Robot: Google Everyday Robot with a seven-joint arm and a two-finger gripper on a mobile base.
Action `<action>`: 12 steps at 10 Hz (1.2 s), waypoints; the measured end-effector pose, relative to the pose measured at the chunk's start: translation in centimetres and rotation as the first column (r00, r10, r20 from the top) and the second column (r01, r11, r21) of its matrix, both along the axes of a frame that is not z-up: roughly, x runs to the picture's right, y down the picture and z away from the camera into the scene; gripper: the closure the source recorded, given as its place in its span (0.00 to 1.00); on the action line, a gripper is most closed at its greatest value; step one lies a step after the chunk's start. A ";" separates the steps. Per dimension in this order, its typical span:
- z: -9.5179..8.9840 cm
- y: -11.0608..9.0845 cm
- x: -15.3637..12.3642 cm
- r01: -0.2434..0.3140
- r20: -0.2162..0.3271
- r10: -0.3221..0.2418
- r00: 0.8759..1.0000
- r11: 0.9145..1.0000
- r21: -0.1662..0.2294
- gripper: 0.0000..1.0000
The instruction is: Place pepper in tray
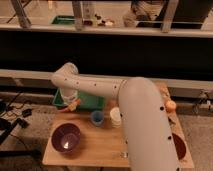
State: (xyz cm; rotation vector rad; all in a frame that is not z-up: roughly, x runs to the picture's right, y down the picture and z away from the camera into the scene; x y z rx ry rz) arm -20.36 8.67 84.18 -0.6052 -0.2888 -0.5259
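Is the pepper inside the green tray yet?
Not yet, it seems. The pepper sticks out over the tray's front-left rim, in the pincer at that corner. Whether it touches the tray, I cannot tell.

White rounded arm [135,105], small dark screws, gripper [70,102] at tray.

The pepper [73,105] is slim and orange-red, tilted with one end raised, at the near left edge of the tray [94,99]. The tray is green, rectangular, with raised sides, on the far left of the desk [100,145]. The pincer [70,101] is closed on the pepper.
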 end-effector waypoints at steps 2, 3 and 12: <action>0.3 -1.2 0.4 -0.006 -0.014 0.007 1.000 1.000 0.023 0.82; 0.6 -1.9 0.6 -0.006 -0.021 0.007 1.000 0.999 0.033 0.82; 10.5 -6.6 3.2 -0.089 -0.060 0.090 0.994 0.996 0.023 0.82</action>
